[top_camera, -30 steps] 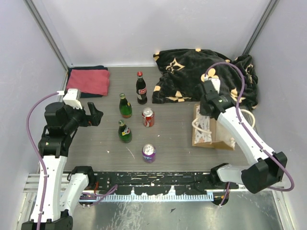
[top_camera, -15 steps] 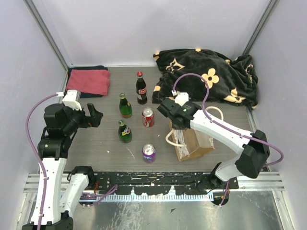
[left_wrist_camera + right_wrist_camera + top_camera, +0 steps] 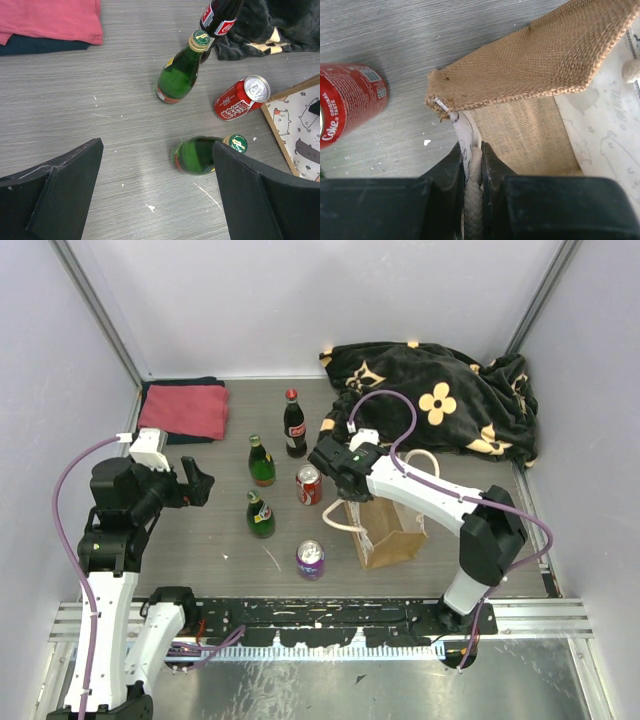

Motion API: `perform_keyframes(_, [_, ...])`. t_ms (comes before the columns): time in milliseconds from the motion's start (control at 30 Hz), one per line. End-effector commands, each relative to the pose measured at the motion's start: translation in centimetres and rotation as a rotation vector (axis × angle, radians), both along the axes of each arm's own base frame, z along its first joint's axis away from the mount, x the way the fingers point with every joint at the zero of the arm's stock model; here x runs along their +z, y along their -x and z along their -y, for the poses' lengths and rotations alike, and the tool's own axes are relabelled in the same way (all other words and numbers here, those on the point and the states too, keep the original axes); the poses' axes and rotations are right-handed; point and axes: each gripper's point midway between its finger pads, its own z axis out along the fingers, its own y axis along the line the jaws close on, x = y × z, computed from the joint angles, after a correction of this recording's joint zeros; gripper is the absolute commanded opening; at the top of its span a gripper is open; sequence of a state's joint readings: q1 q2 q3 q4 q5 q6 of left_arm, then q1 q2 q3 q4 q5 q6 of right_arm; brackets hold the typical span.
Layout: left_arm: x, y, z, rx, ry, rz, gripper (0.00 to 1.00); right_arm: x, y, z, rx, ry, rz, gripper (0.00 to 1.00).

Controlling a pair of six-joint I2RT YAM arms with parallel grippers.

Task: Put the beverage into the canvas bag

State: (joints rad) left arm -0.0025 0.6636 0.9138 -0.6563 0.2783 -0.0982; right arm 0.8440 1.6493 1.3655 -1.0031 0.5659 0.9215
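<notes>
The tan canvas bag [image 3: 392, 532] stands just right of the drinks, held at its upper left corner. My right gripper [image 3: 343, 490] is shut on its cream rope handle and bag edge [image 3: 472, 165]. The bag's brown weave [image 3: 530, 60] fills part of the right wrist view. The drinks are a red cola can [image 3: 308, 485], a purple can [image 3: 310, 560], two green bottles [image 3: 261, 462] [image 3: 260, 515] and a dark cola bottle [image 3: 294, 425]. My left gripper [image 3: 200, 480] is open and empty, left of the green bottles. In the left wrist view the gripper [image 3: 155, 165] hangs above the nearer green bottle [image 3: 200, 155].
A black flower-patterned blanket [image 3: 440, 400] lies at the back right. A pink cloth [image 3: 185, 410] on a dark cloth lies at the back left. The enclosure walls stand close on both sides.
My right arm has dragged the bag from the right side of the table leftward, up beside the red can. The left arm has barely moved.
</notes>
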Motion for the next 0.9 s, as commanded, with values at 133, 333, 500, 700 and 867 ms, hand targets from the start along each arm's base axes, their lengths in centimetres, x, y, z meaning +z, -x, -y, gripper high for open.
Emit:
perform_keyframes(133, [-0.1, 0.5, 0.0, -0.012, -0.008, 0.003, 0.98, 0.4, -2.5, -2.1, -0.147, -0.128, 0.095, 0.05])
perform_keyframes(333, [-0.3, 0.8, 0.1, -0.020, -0.014, 0.001, 0.98, 3.3, -2.9, -2.6, -0.071, -0.107, 0.123, 0.66])
perform_keyframes(500, [-0.9, 0.7, 0.4, -0.030, 0.006, -0.018, 0.98, 8.8, -2.9, -1.7, -0.030, -0.132, 0.232, 0.82])
perform_keyframes(700, [-1.2, 0.4, 0.6, -0.028, 0.027, -0.040, 0.98, 14.6, -2.1, 2.0, -0.004, -0.072, 0.329, 0.80])
perform_keyframes(867, [-1.3, 0.3, 0.6, -0.027, 0.029, -0.045, 0.98, 13.5, -0.9, 6.3, 0.060, 0.058, 0.234, 0.79])
